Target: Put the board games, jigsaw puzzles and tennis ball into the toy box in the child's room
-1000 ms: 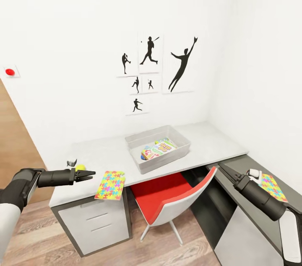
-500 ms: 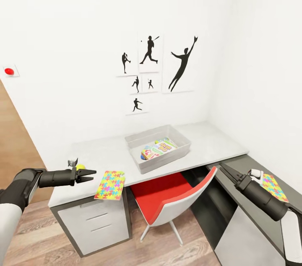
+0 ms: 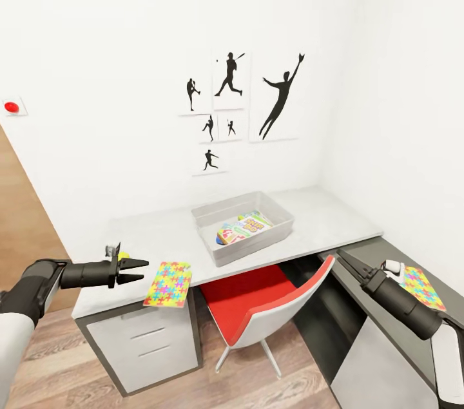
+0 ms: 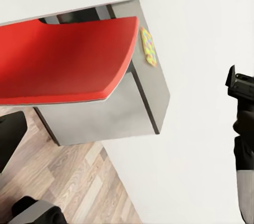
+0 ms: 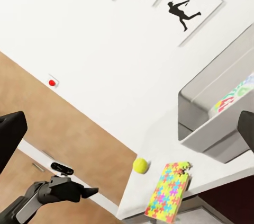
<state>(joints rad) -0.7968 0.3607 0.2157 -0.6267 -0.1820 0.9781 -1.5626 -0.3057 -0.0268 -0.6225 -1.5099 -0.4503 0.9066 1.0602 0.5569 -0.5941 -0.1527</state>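
Multicoloured jigsaw puzzle, yellow-green tennis ball, red chair.

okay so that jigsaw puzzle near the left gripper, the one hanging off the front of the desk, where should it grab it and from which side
Probably by the overhanging front edge. The jigsaw puzzle is thin and lies flat on the table, so a pinch from above finds little to hold, but its near edge juts past the table's front. The left gripper, open beside it, could come in low from the front, one finger above and one below that edge.
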